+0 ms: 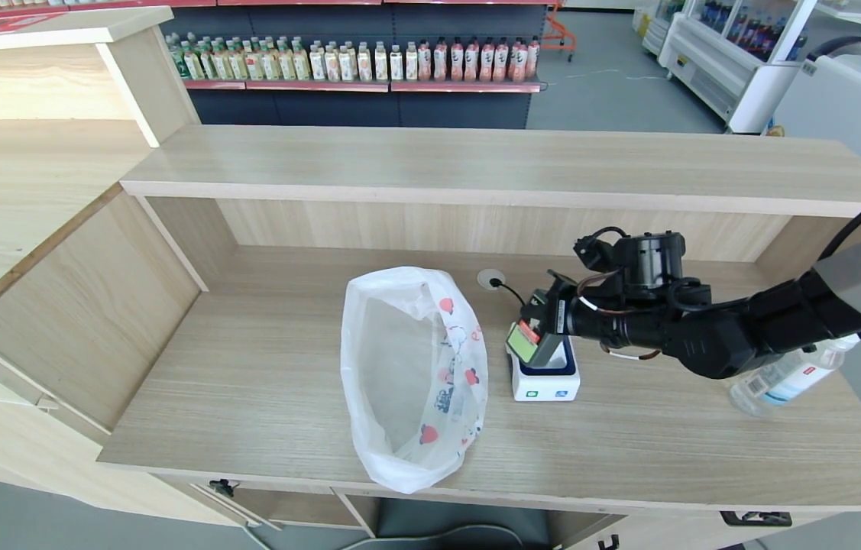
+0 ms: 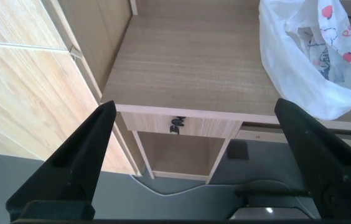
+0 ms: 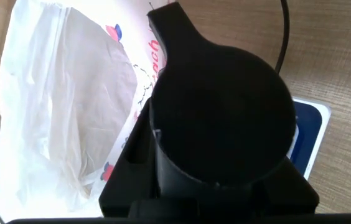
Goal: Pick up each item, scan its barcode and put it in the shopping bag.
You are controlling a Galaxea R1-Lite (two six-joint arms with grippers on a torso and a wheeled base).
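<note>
Gripping a green pack point(image 1: 523, 342), the right pincer point(image 1: 533, 330) holds it over the scanner point(image 1: 545, 383), at three o'clock of the shopping bag point(image 1: 415, 367); the left pincer point(image 2: 194, 130) gapes wide, empty.

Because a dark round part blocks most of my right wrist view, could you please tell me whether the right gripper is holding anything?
Observer: Yes. The right gripper is shut on a small green-faced packet with a red strip, held over the white box-shaped scanner with a blue top.
Operator: Thank you. Is any other item waiting?
Observer: One clear plastic bottle stands on the light wooden counter, to the scanner's right and partly behind the right arm.
Operator: And where is the left gripper, please?
Observer: The left gripper hangs short of the counter's near edge, its fingers wide apart and holding nothing.
</note>
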